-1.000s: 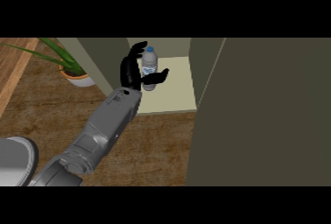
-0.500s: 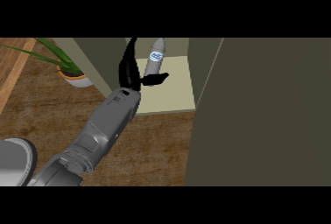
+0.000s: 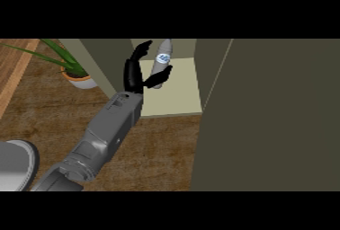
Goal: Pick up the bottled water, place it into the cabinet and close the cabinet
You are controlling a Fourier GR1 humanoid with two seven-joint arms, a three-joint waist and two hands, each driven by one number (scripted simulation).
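Observation:
The bottled water (image 3: 162,59), clear with a blue-and-white label, stands tilted inside the open cabinet on its pale shelf (image 3: 174,99), top leaning to the upper right. My left hand (image 3: 136,74) is just left of it, fingers bent and curving toward the bottle. Its thumb (image 3: 159,77) reaches toward the bottle's lower part; I cannot tell if it touches. The hand is open. The cabinet door (image 3: 272,117) stands open as a large dark olive panel on the right. My right hand does not show.
A potted plant (image 3: 74,72) with long green leaves stands on the wooden counter left of the cabinet's side wall (image 3: 103,63). A grey round dish (image 3: 15,165) lies at the lower left beside my forearm.
The left hand's fingers have straightened and then bent again. The bottle has moved deeper into the cabinet and now leans to the right instead of standing upright.

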